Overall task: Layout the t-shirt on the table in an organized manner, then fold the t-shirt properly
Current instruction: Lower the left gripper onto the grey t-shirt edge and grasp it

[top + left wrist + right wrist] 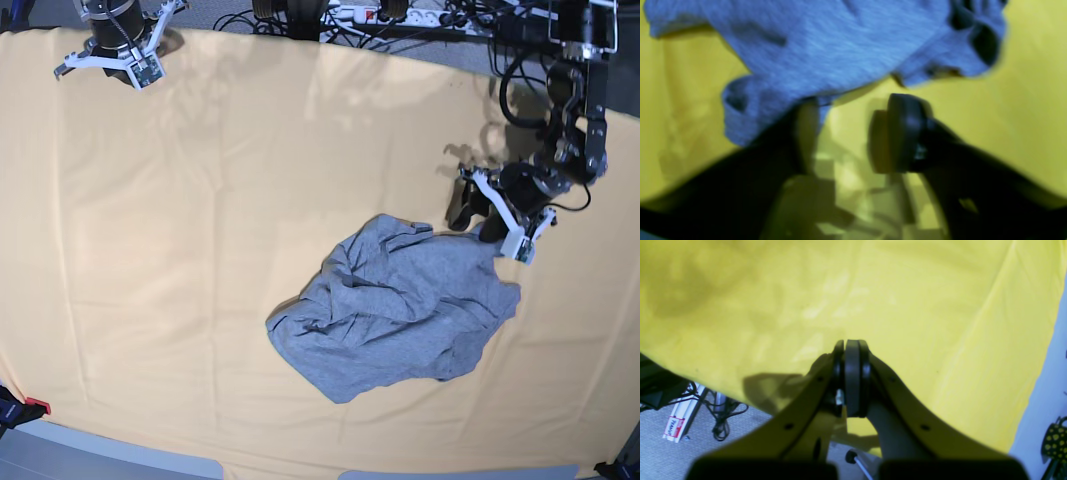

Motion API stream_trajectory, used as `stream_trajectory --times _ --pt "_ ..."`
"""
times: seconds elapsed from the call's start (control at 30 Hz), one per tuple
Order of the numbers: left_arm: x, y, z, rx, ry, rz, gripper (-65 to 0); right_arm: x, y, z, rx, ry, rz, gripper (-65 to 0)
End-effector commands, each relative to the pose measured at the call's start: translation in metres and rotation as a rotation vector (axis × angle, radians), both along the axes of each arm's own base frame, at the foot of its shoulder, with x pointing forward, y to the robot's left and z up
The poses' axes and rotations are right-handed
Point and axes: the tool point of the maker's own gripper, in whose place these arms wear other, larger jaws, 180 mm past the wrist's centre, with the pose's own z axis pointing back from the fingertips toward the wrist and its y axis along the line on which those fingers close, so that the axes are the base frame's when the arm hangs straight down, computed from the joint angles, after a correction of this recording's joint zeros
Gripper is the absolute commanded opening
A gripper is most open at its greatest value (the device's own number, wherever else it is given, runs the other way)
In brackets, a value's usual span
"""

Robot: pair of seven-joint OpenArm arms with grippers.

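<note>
The grey t-shirt [400,305] lies crumpled in a heap right of the table's [200,250] middle, with no lettering showing. My left gripper [473,222] hovers at the heap's upper right corner. In the left wrist view this gripper [850,133] is open, with yellow table cloth [1023,116] showing between its fingers. The hem of the t-shirt [826,46] lies just ahead and below the fingertips [806,123]. At the far left corner, well away from the cloth heap, my right gripper [108,62] is shut and holds nothing. Its pads [852,373] are pressed together above the table's edge [723,386].
Cables and a power strip [400,15] run behind the table's far edge. Below my right gripper are grey floor, tangled cables [720,406] and a white rail [680,420]. A dotted mug [1055,440] stands off the table at the lower right.
</note>
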Motion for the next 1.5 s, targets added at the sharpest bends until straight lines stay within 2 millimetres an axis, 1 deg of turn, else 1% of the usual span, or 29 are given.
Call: stream_trajectory --times 0.0,0.13,0.23,0.27,0.33,0.47,0.57,0.67,0.8,0.87,0.97,1.1,1.13,1.17,1.2,1.23,1.27,1.37,1.47 --pt "0.017 0.005 0.017 0.011 -0.061 0.001 -23.4 0.002 0.0 0.007 -0.003 -0.024 0.007 -65.0" --pt "0.04 0.011 0.02 0.062 -0.076 0.001 -23.4 0.002 0.0 0.007 -0.003 -0.023 0.005 -65.0" --pt "0.049 0.009 0.018 0.1 -0.065 -0.023 -23.4 0.003 0.0 0.007 -0.001 -0.025 0.005 -65.0" --pt "0.047 0.006 0.017 0.112 -0.055 -0.053 -23.4 0.002 0.0 0.007 -0.001 -0.025 0.005 -65.0" --pt "0.045 -0.003 0.023 0.127 -0.05 -0.131 -23.4 0.002 0.0 0.007 -0.001 -0.025 0.005 -65.0" --pt "0.039 -0.013 0.047 0.127 -0.07 -0.234 -23.4 0.002 0.0 0.007 -0.001 -0.025 0.005 -65.0" --pt "0.037 -0.005 0.059 0.178 -0.094 -0.259 -23.4 0.003 0.0 0.007 -0.001 -0.026 0.005 -65.0" --pt "0.037 0.006 0.063 0.213 -0.097 -0.259 -23.4 0.003 0.0 0.007 -0.001 -0.026 0.006 -65.0" --pt "0.036 0.014 0.059 0.269 -0.091 -0.27 -23.4 0.003 0.001 0.008 0.002 -0.03 0.008 -65.0" --pt "0.036 0.014 0.056 0.25 -0.092 -0.266 -23.4 0.004 0.001 0.008 0.003 -0.033 0.009 -65.0" --pt "0.035 0.014 0.045 0.227 -0.094 -0.268 -23.4 0.004 0.001 0.008 0.003 -0.035 0.009 -65.0" --pt "0.041 0.021 0.031 0.204 -0.091 -0.223 -23.4 0.004 0.001 0.008 0.003 -0.034 0.009 -65.0" --pt "0.042 0.022 0.029 0.198 -0.093 -0.21 -24.6 0.005 0.001 0.008 0.003 -0.036 0.009 -65.0" --pt "0.043 0.023 0.027 0.197 -0.092 -0.2 -30.5 0.005 0.001 0.008 0.003 -0.036 0.009 -65.0" --pt "0.043 0.023 0.025 0.204 -0.088 -0.198 -41.0 0.005 0.001 0.008 0.003 -0.036 0.009 -65.0" --pt "0.043 0.024 0.023 0.214 -0.081 -0.2 -53.8 0.005 0.001 0.008 0.003 -0.035 0.01 -65.0" --pt "0.042 0.024 0.023 0.22 -0.073 -0.2 -65.0 0.005 0.002 0.009 0.004 -0.038 0.011 -65.0" --pt "0.042 0.026 0.026 0.237 -0.068 -0.206 -65.0 0.007 0.003 0.01 0.01 -0.051 0.018 -65.0" --pt "0.039 0.022 0.038 0.237 -0.075 -0.232 -65.0 0.008 0.007 0.011 0.035 -0.06 0.022 -65.0"
